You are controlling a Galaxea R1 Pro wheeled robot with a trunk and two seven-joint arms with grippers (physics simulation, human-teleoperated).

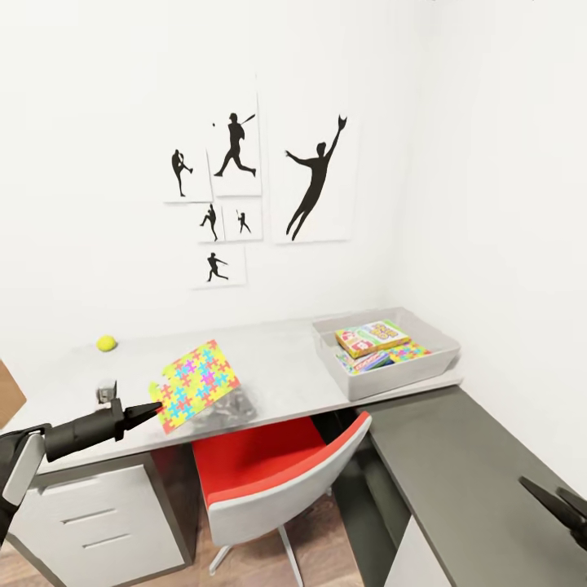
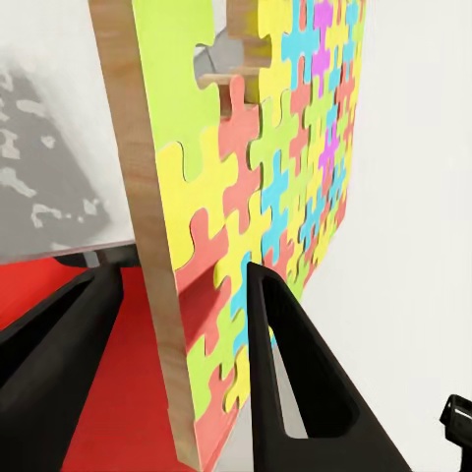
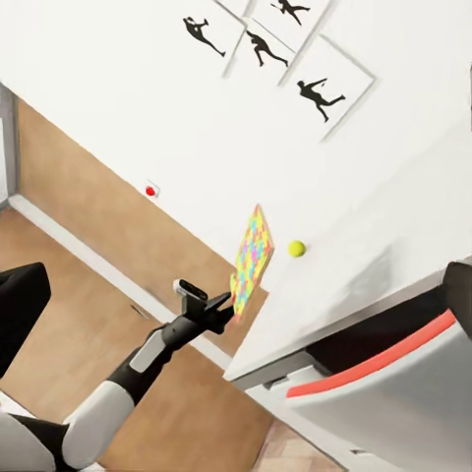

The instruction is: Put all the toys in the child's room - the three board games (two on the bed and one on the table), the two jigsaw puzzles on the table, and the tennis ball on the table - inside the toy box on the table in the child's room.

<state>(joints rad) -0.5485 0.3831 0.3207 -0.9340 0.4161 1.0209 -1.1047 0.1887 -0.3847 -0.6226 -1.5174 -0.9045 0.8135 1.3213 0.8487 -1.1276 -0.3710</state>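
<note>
My left gripper (image 1: 156, 408) is shut on the lower edge of a multicolour jigsaw puzzle (image 1: 198, 385), held tilted above the front of the light grey table (image 1: 277, 359). In the left wrist view the fingers (image 2: 285, 374) clamp the puzzle slab (image 2: 265, 167) on both faces. The tennis ball (image 1: 106, 343) rests at the table's back left. The toy box (image 1: 399, 379) stands at the table's right end, holding colourful board games (image 1: 372, 336) and a second puzzle (image 1: 408, 352). My right gripper (image 1: 562, 505) hangs open low at the right. The right wrist view shows the held puzzle (image 3: 252, 258) and the ball (image 3: 296, 249).
A red and grey chair (image 1: 269, 473) is tucked under the table below the puzzle. A white drawer unit (image 1: 90, 514) sits under the table's left end. A lower dark grey cabinet (image 1: 456, 456) runs along the right wall. Sports posters (image 1: 236, 187) hang above.
</note>
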